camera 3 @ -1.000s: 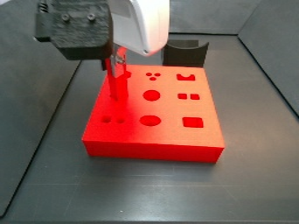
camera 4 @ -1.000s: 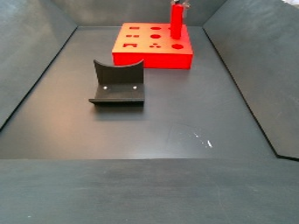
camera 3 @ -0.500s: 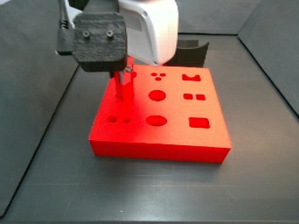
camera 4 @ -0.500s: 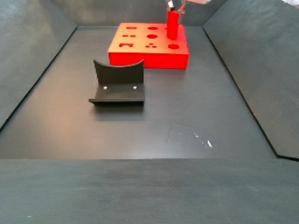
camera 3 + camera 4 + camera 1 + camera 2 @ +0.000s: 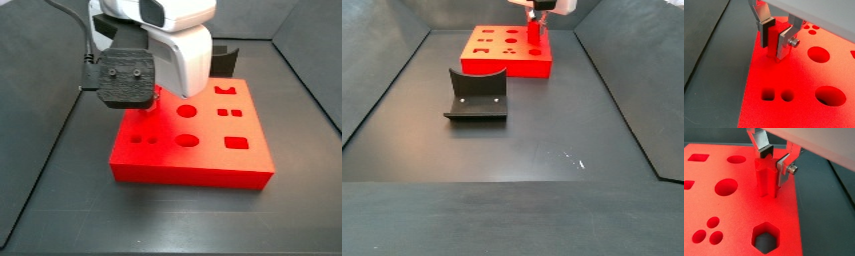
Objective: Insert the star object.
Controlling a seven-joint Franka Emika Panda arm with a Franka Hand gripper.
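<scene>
The star object (image 5: pixel 765 178) is a slim red peg with a star-shaped top. It stands upright between my gripper's fingers in both wrist views, and its lower end (image 5: pixel 774 56) is down in a hole of the red block (image 5: pixel 797 80) near one edge. My gripper (image 5: pixel 773 170) is shut on the peg's upper part, with silver fingers (image 5: pixel 785 44) on both sides. In a side view the gripper (image 5: pixel 536 12) is over the block's right part with the peg (image 5: pixel 536 36) below it. In the other side view a dark wrist mount (image 5: pixel 130 80) hides the gripper.
The red block (image 5: pixel 201 155) has several shaped holes, among them a hexagon (image 5: pixel 765 235) and round ones (image 5: pixel 829 95). The fixture (image 5: pixel 476 95) (image 5: pixel 227 58) stands on the dark floor in front of the block and shows behind the arm. Grey walls enclose the floor.
The gripper with the peg has shifted, and the red block has slid with it: right in one side view, left and away in the other. The fixture has not moved.
</scene>
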